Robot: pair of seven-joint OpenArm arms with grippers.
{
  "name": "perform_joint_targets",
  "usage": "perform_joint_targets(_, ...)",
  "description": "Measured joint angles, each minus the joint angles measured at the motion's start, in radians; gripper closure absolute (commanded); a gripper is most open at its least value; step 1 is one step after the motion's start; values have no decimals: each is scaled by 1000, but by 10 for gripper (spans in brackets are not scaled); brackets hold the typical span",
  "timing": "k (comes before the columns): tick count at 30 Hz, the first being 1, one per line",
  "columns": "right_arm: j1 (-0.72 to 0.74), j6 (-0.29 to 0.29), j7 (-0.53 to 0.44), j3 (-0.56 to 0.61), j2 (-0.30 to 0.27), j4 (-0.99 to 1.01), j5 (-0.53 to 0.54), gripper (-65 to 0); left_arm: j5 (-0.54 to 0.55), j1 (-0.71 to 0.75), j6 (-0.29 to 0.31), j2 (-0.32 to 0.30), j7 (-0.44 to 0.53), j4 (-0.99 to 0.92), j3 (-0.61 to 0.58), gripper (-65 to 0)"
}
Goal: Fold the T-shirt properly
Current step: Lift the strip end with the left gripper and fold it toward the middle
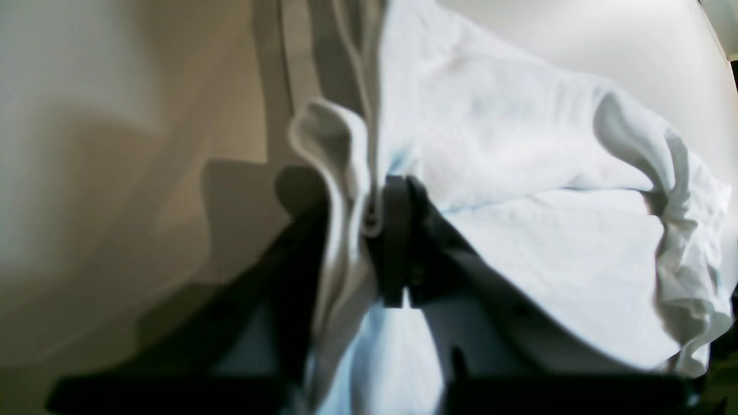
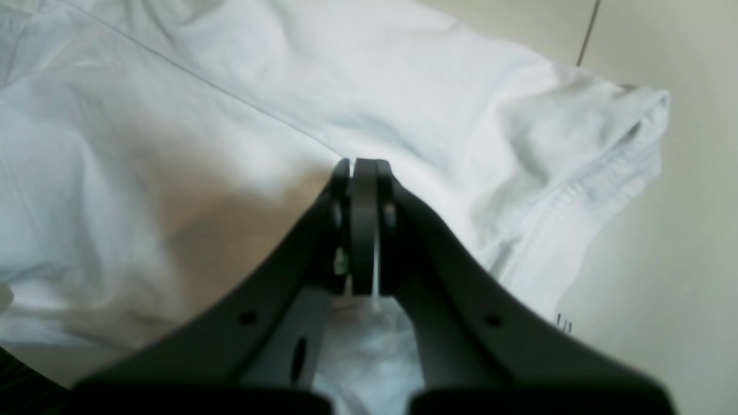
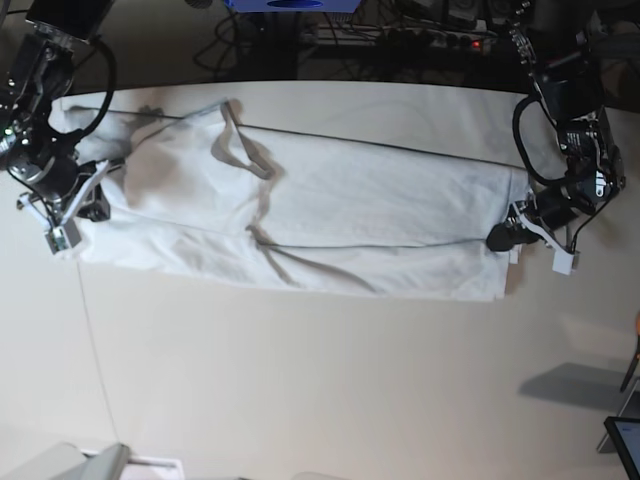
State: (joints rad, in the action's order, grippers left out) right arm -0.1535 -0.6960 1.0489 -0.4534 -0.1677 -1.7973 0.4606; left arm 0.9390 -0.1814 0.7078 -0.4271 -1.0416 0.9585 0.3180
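Base view: T-shirt (image 3: 330, 205) lies flat along table (image 3: 300, 380).
Left gripper (image 1: 398, 242): jaws pinching shirt edge, 3 o'clock.
Right gripper (image 2: 363, 225): jaws shut above shirt, 9 o'clock.

Evenly lit from above in the base view, bright on the pale tabletop (image 3: 300, 380), dim and nearly black along the top edge. Soft grey shadow at lower right of that frame, thin dark creases across the T-shirt (image 3: 330, 215). Blurred throughout in the left wrist view: smeared beige and grey at left, the left gripper (image 1: 398, 242) a dark silhouette, cloth washed bluish white with detail lost at upper right. Sharper in the right wrist view, though the right gripper (image 2: 363, 225) sits out of focus low in frame, casting a brownish shadow on the cloth at centre left
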Motion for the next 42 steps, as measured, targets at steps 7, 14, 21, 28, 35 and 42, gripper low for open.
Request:
perform_joint_targets(7, 1, 0, 0, 0, 0, 0, 0, 0, -84, 8, 3, 6, 4, 57, 0, 0)
perform_joint_targets(14, 1, 0, 0, 0, 1, 0, 0, 0, -168, 128, -20, 24, -56, 346, -5, 0)
perform_joint_targets(21, 3, 0, 0, 0, 1, 0, 0, 0, -180, 174, -22, 55, -66, 570, -104, 0)
perform_joint_targets(28, 3, 0, 0, 0, 1, 0, 0, 0, -157, 162, -85, 64, -65, 742, -266, 0)
perform_joint_targets(35, 3, 0, 0, 0, 3, 0, 0, 0, -158, 150, -126, 176, -153, 811, -322, 0)
perform_joint_targets(42, 3, 0, 18, 0, 3, 0, 0, 0, -165, 132, -126, 272, -163, 816, -320, 0)
